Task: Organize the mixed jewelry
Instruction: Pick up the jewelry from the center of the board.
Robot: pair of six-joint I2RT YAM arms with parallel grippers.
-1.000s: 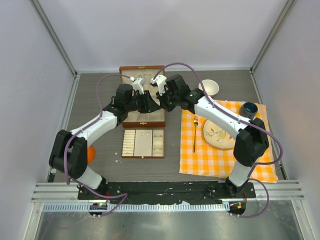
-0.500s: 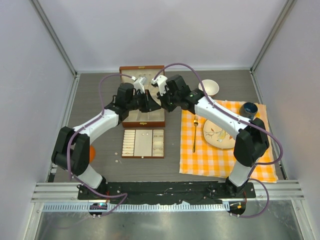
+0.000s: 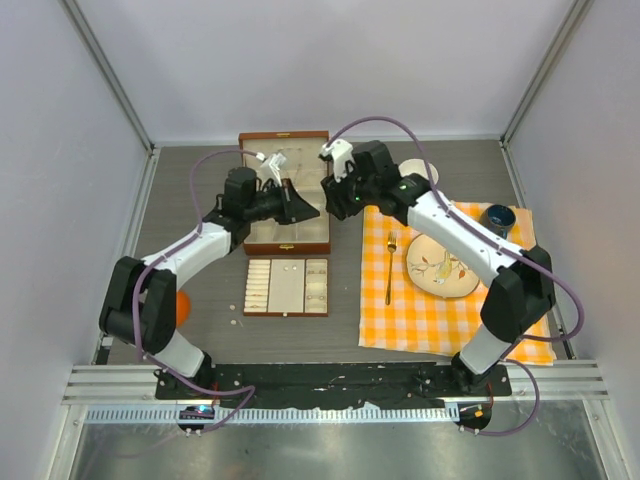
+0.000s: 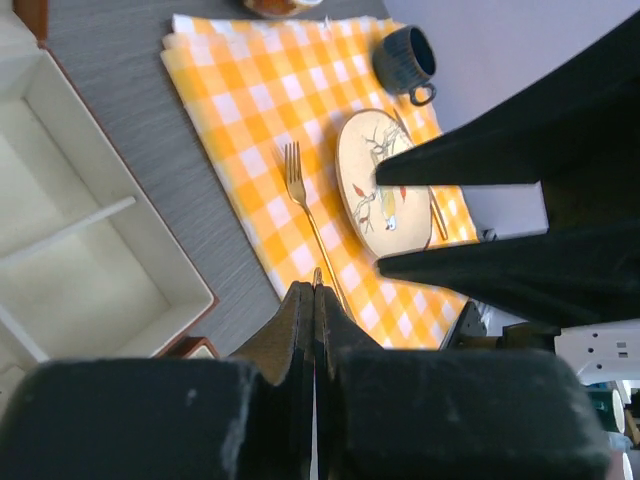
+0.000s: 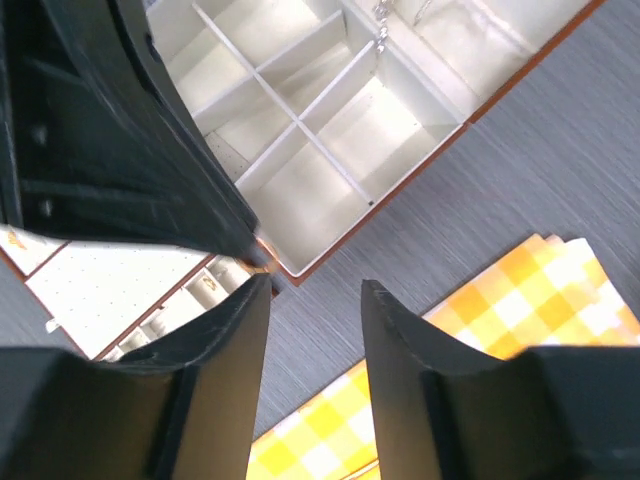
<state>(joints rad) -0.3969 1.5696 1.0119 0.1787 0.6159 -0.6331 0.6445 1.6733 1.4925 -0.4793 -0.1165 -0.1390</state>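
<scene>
**Two end effectors crowd the box's right edge**

Nearest, the cream-lined tray (image 3: 286, 287) carries small silvery pieces (image 3: 291, 268). The checked cloth (image 3: 440, 310) and fork (image 3: 389, 265) lie at its 3 o'clock. At its 12 o'clock is the wooden box (image 3: 262, 139). The left end effector (image 4: 314, 290) is pinched shut, with a small shiny piece at its fingertips. The right end effector (image 5: 315, 285) is partly open and empty, just beside the left. A thin chain (image 5: 381, 35) shows in a far compartment. Bare surface (image 3: 190, 190) lies at the box's 9 o'clock.

No words, numbers or brand names can be read in any view. The plate (image 4: 385, 180) has only a painted picture of twigs, leaves and a small bird. A white part (image 4: 600, 350) at the edge of the left wrist view has tiny dark marks, too small to read.
</scene>
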